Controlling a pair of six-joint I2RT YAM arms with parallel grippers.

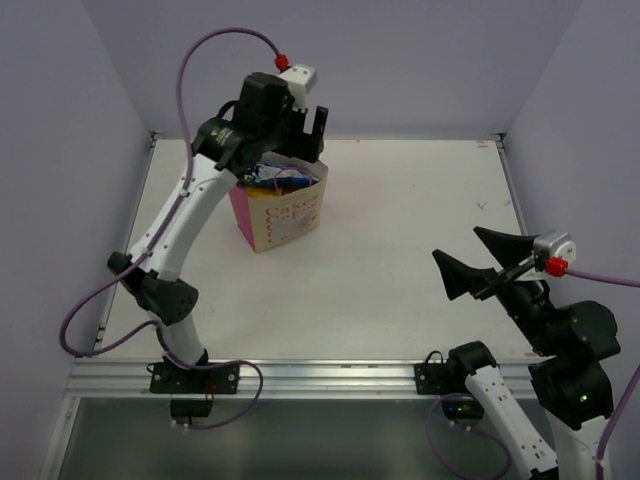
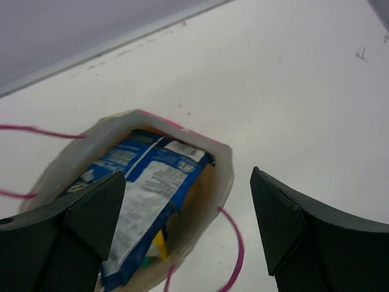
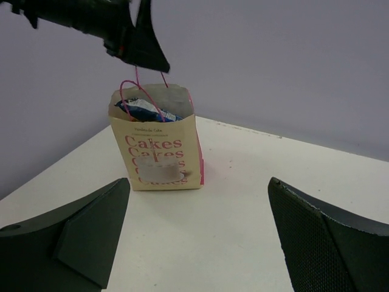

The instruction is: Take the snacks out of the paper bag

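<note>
The paper bag (image 1: 280, 215) stands upright at the back left of the table, pink sides, cream front printed "Cakes" (image 3: 159, 158). A blue-and-white packet (image 2: 152, 188) lies on top inside it, with yellow and green bits below; it also pokes out of the mouth in the right wrist view (image 3: 146, 111). The other snacks are hidden. My left gripper (image 2: 188, 213) is open and empty, just above the bag's mouth, one finger over the opening and one outside its rim (image 2: 225, 176). My right gripper (image 1: 480, 258) is open and empty, raised at the right, pointing at the bag.
Pink cord handles (image 2: 234, 249) loop out over the bag's rim beside my left fingers. Purple walls close the table at the back and sides; a metal rail (image 1: 320, 375) runs along the near edge.
</note>
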